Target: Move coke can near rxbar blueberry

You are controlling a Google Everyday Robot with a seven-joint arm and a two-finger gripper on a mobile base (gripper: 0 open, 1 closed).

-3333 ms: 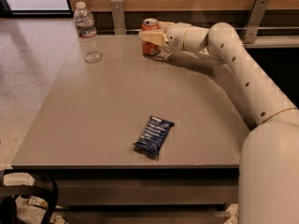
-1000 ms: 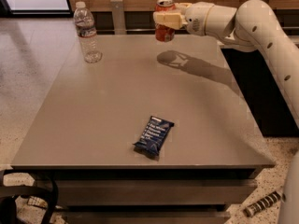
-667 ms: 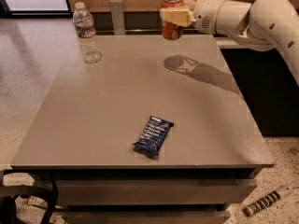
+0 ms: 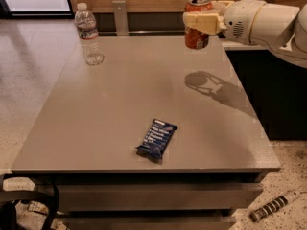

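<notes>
The coke can, orange-red with a silver top, hangs upright in the air above the far right part of the grey table. My gripper is shut on the coke can, its cream fingers clamped across the can's upper half; the white arm reaches in from the right. The can's shadow falls on the table below it. The rxbar blueberry, a flat dark navy wrapper with white text, lies near the table's front edge, well in front of and slightly left of the can.
A clear plastic water bottle stands upright at the table's far left corner. A wooden wall panel runs behind the table. A power strip lies on the speckled floor at the front right.
The gripper has lifted the coke can off the far side of the table and carried it to the right and a little toward the front. The bar and bottle have not moved.
</notes>
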